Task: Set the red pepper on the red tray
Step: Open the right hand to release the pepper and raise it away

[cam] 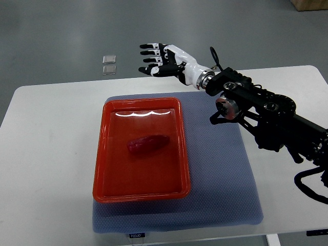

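Note:
A dark red pepper (147, 144) lies inside the red tray (105, 154), near its middle. The tray rests on a blue-grey mat. My right hand (156, 59), white with black fingers, hovers beyond the tray's far edge, above the table's back rim. Its fingers are spread and hold nothing. The black right arm (266, 115) comes in from the right edge. No left arm shows.
The blue-grey mat (220, 174) covers the middle of the white table (46, 154). Two small clear squares (108, 64) lie on the grey floor beyond the table. A brown box corner (310, 4) shows at the top right.

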### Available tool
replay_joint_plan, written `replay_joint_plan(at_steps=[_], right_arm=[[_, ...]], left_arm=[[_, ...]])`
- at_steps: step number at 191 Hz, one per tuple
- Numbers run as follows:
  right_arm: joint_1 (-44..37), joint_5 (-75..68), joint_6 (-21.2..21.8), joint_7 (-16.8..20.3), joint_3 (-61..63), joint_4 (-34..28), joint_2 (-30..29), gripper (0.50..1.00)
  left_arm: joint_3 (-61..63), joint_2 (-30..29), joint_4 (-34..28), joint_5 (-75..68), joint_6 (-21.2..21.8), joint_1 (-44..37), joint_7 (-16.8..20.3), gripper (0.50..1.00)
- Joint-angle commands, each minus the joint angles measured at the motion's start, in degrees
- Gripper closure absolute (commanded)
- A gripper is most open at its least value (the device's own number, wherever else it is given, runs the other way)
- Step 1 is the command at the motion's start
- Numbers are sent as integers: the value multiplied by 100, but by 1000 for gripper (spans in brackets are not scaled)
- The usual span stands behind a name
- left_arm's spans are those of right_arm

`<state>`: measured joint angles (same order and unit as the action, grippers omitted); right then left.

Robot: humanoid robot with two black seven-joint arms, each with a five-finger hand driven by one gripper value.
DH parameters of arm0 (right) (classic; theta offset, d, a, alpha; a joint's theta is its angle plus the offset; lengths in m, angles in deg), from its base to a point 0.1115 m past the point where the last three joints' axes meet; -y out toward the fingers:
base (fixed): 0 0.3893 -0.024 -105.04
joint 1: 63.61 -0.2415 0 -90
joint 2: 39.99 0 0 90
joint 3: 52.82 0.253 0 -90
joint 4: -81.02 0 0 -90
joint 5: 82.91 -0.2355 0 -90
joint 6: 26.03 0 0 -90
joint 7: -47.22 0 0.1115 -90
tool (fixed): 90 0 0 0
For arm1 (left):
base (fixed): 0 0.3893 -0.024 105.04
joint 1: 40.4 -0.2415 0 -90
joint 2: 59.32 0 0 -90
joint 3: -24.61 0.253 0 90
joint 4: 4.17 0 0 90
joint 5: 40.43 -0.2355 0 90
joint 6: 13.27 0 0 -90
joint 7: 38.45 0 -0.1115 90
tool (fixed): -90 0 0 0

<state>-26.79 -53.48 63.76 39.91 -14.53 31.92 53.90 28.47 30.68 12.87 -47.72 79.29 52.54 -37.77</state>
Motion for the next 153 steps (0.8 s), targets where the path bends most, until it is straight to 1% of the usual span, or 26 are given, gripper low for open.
replay_joint_plan(at_steps=[1,14,31,49,63,82,111,128,153], right_arm=[[537,-659,3,-77,1295,5,-64,636],[800,-1247,12,-104,1944,22,-117,605],[1038,-1748,47,-104,2305,75,-117,587],[1293,-1960,118,-121,2367,110,-99,587],[1460,-1977,197,-253,2376,233,-99,587],[1627,-1977,478,-394,2376,444,-99,587],[1715,-1977,864,-394,2428,734,-99,587],[1715,-1977,961,-394,2428,805,-99,587],[1706,-1977,988,-394,2437,805,-91,587]], left_arm=[[1,0,-25,-1,-1,-4,2,500],[1,0,-25,-1,-1,-13,-6,500],[1,0,-34,-1,8,-13,-6,500],[1,0,-34,-1,8,-13,2,500],[1,0,-34,-1,8,-13,-6,500],[1,0,-25,-1,8,-22,2,500],[1,0,-34,-1,8,-22,-6,500],[1,0,-34,-1,8,-22,2,500],[1,0,-34,-1,8,-22,-6,500]])
